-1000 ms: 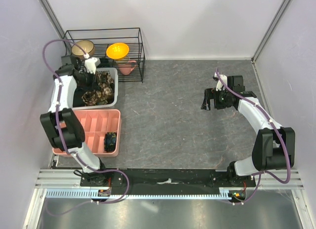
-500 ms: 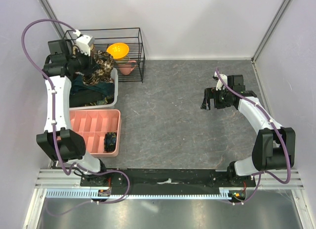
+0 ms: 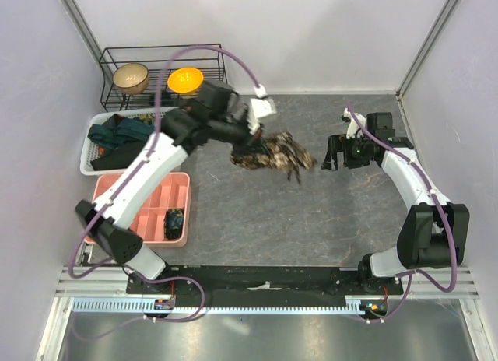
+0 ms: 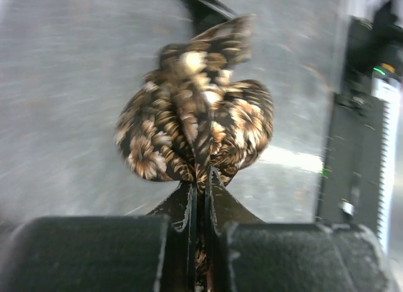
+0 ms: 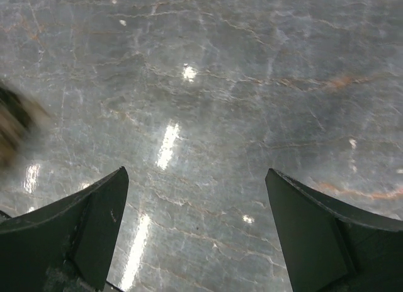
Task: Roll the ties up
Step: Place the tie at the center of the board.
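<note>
On the table, our basket holds dark ties and our tray one coil. Over the middle, our left gripper is clamped on the bunched brown tie, clear of the surface. Our right gripper hangs near, jaws wide and holding nothing. We judge this the fetching step; next we must lay the tie flat.

Brown speckled tie, crumpled, midair

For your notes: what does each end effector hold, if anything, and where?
Left end effector pinches the speckled tie at a bunched fold; right end effector: nothing.
</note>
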